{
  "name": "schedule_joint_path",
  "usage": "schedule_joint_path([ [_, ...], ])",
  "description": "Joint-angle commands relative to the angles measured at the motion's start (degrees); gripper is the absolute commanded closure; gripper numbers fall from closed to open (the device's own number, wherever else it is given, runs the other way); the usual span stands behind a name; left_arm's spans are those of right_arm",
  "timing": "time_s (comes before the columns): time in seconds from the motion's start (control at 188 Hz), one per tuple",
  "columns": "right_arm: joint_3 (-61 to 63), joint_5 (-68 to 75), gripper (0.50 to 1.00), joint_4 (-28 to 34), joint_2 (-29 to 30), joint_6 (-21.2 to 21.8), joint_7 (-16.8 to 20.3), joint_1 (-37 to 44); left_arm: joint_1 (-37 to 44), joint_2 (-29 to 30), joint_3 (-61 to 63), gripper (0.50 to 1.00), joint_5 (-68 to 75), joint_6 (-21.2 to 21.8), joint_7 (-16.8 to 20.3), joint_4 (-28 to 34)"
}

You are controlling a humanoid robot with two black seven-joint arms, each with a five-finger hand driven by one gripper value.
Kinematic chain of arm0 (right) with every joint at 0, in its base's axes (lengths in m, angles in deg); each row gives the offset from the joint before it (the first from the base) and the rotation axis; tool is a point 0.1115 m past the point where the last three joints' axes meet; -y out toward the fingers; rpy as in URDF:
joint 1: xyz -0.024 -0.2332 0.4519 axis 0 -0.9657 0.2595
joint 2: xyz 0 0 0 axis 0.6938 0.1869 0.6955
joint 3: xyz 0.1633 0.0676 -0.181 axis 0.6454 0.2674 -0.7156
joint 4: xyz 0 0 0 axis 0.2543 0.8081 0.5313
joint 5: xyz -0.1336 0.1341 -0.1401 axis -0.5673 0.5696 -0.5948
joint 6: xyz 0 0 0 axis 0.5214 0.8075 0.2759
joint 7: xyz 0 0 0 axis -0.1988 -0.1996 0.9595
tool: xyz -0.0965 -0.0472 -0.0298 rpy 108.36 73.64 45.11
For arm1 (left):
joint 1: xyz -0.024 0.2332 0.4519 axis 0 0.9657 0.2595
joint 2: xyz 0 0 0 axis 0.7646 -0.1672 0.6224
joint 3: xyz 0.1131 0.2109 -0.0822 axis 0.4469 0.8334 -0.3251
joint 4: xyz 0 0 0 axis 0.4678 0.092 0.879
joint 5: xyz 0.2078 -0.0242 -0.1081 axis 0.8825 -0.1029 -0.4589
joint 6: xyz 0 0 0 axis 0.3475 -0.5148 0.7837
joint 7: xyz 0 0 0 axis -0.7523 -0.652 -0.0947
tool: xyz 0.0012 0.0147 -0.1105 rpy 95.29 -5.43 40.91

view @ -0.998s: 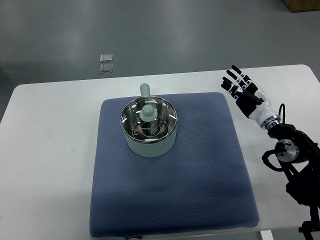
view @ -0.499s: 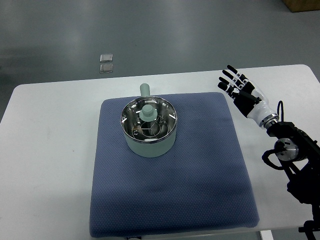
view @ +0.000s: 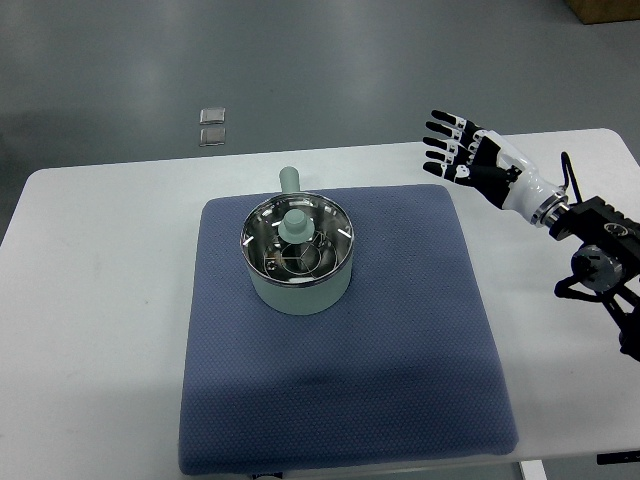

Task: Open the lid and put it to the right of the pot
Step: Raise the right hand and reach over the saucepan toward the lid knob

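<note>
Top view, round pale-green pot [view: 298, 268], glass lid [view: 297, 238], quilted blue mat [view: 345, 380], splayed right hand [view: 468, 160]

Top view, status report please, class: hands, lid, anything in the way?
Right hand open, empty, above the table's far right, clear of the pot. Left arm out of view. Lid on pot, untouched. Blue mat right of pot bare; nothing in the way.

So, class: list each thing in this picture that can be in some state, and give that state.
lid: closed, seated on the pot
pot: upright on the blue mat, handle pointing away
blue mat: flat on the table
right hand: open, fingers spread, holding nothing, up right of the pot
</note>
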Motion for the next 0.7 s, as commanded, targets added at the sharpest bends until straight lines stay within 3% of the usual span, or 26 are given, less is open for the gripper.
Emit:
schedule_joint_path([
  [0.0, -8.0, 0.08, 0.652, 1.91, -4.05, -0.26, -1.2, 5.18, 0.01, 0.0, 0.0, 0.5, 0.0, -0.02, 0.0, 0.0],
  [0.196, -24.52, -0.27, 0.654, 5.69, -8.97, -1.93, -1.37, 18.44, 0.01, 0.0, 0.0, 0.5, 0.0, -0.02, 0.0, 0.0],
  [0.26, -25.58, -0.35, 0.654, 6.04, -9.23, -2.2, -1.37, 19.24, 0.01, 0.0, 0.0, 0.5, 0.0, -0.02, 0.0, 0.0],
  [0.265, -30.89, -0.35, 0.654, 7.69, -10.02, -3.85, -1.28, 23.15, 0.01, 0.0, 0.0, 0.5, 0.0, -0.02, 0.0, 0.0],
  [0.318, -36.65, -0.35, 0.654, 9.38, -10.46, -5.8, -1.37, 27.49, 0.01, 0.0, 0.0, 0.5, 0.0, -0.02, 0.0, 0.0],
  [0.382, -37.8, -0.35, 0.654, 9.73, -10.46, -6.15, -1.28, 28.38, 0.01, 0.0, 0.0, 0.5, 0.0, 0.07, 0.0, 0.0],
  [0.387, -43.11, -0.53, 0.654, 10.95, -10.46, -7.89, -1.37, 32.21, 0.01, 0.0, 0.0, 0.5, 0.0, -0.01, 0.0, 0.0],
  [0.403, -45.35, -0.79, 0.654, 11.4, -10.46, -8.61, -1.37, 34.0, 0.01, 0.0, 0.0, 0.5, 0.0, -0.02, 0.0, 0.0],
  [0.695, -67.07, -3.96, 0.654, 12.11, -5.19, -16.17, -1.37, 50.18, 0.01, 0.0, 0.0, 0.5, 0.0, -0.02, 0.0, 0.0],
])
